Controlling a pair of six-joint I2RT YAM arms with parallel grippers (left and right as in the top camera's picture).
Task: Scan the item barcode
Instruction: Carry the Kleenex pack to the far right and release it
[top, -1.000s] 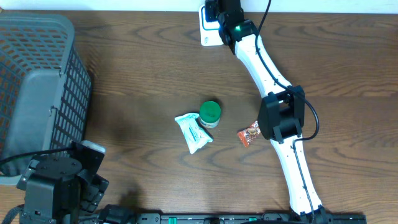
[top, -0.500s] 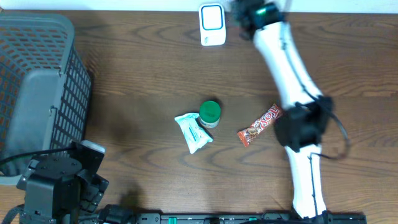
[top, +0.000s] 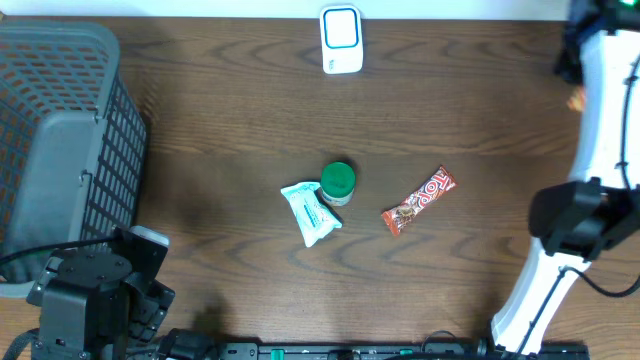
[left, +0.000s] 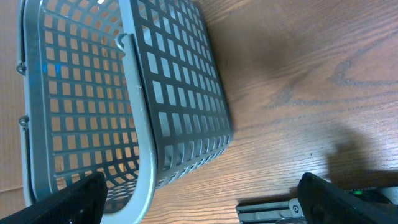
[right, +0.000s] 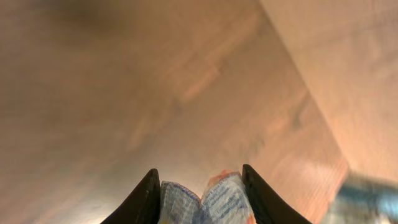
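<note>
Brown wood grain covers the desk (top: 220, 120). The right hand (right: 200, 177) is clenched on a crinkled packet (right: 221, 199) printed in white, blue and orange. The packet is pinched between the two dark fingers (right: 146, 196), with its top edge reaching just short of the fingertips. The wrist view is too blurred to tell whether a barcode faces the camera. Beyond that hand only smeared wood and a paler surface show.

From overhead the right arm (top: 600, 130) runs up the right edge of the desk, and its hand is mostly cut off at the corner of the view. The white scanner (top: 341, 40) lies well to the left of that hand, at the far edge of the desk and apart from the packet.

Nearer the robot, and also to the left of the right hand, lie a red candy bar (top: 418, 200), a green-lidded jar (top: 338, 182) and a white-and-teal sachet (top: 312, 212). The jar and sachet touch, and the bar lies apart from them.

The left hand (left: 202, 180) is released, its fingers spread wide over bare wood. A grey plastic basket (left: 174, 112) stands just ahead of it and to its left.
</note>
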